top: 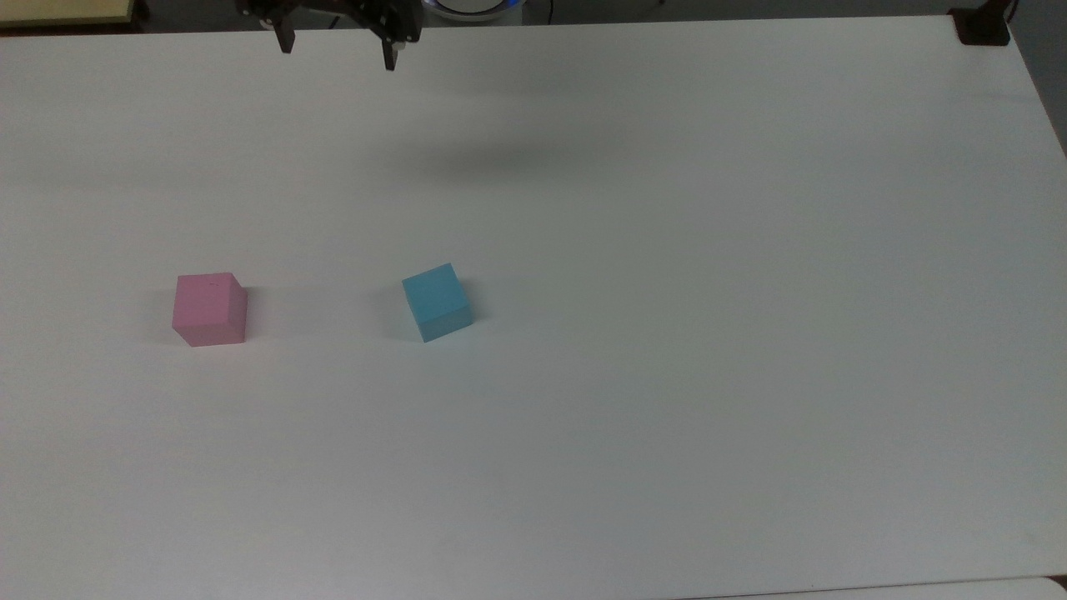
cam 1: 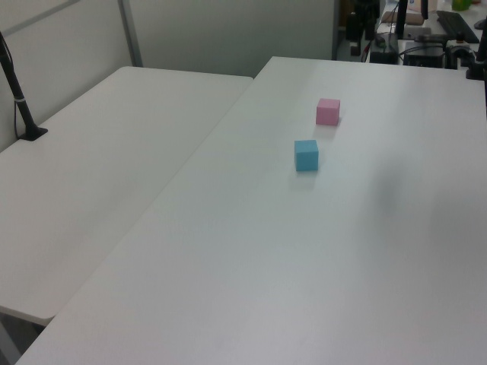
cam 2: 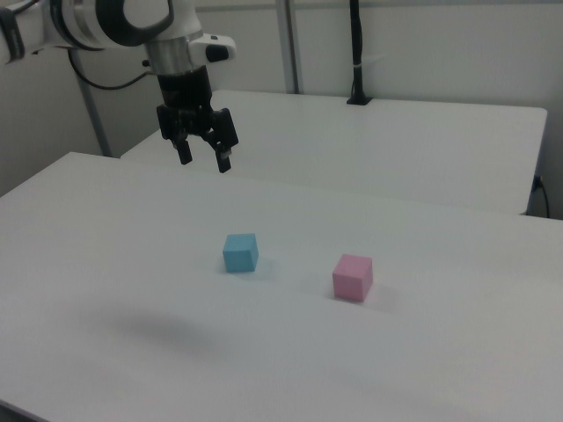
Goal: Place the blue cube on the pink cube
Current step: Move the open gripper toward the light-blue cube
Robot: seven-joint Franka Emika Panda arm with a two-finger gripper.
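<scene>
Blue cube (top: 437, 301) apart from pink cube (top: 209, 309).

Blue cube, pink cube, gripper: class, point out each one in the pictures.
blue cube (top: 437, 301), top view, top face.
pink cube (top: 208, 308), top view, top face.
gripper (cam 2: 203, 156), right view, gap between its open fingertips.

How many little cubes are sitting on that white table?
2. The blue cube sits near the table's middle; the pink cube stands apart from it, toward the top view's left. Nothing could be hiding a third.
</scene>
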